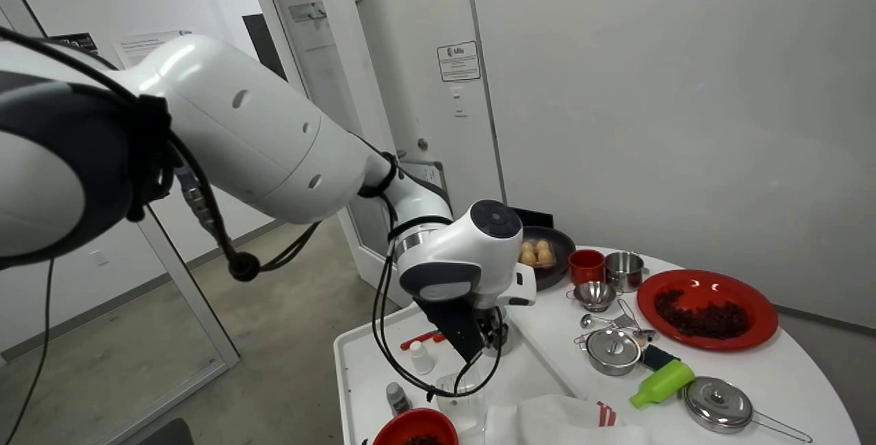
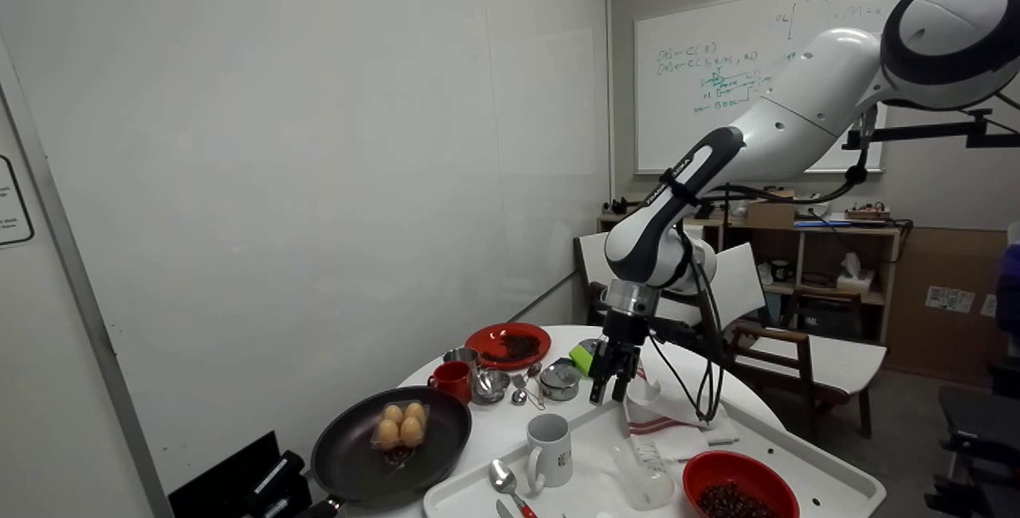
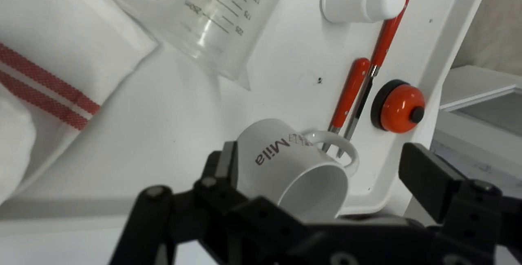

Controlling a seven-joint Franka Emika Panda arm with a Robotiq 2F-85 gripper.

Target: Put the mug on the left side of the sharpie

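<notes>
Pale grey-white ceramic mug (image 2: 559,445) upright on white rectangular tray (image 2: 588,466), near its rim, tray on round white worktop (image 1: 818,390); white jointed arm (image 2: 797,119) bent downward, black end effector (image 2: 607,395) pointing down, fingers (image 3: 428,181) spread wide, gripping nothing, apart from the mug. Bare tray between mug and clear plastic measuring cup (image 3: 228,24); tighter on the other side, big round black frying pan (image 2: 351,454) just past the rim. In an exterior view, white wrist housing (image 1: 479,253) and end effector block most of the mug, fingertips hard to make out; in the other exterior view, red-handled metal spoon (image 2: 503,474) beside it gets cut off by the frame bottom.
</notes>
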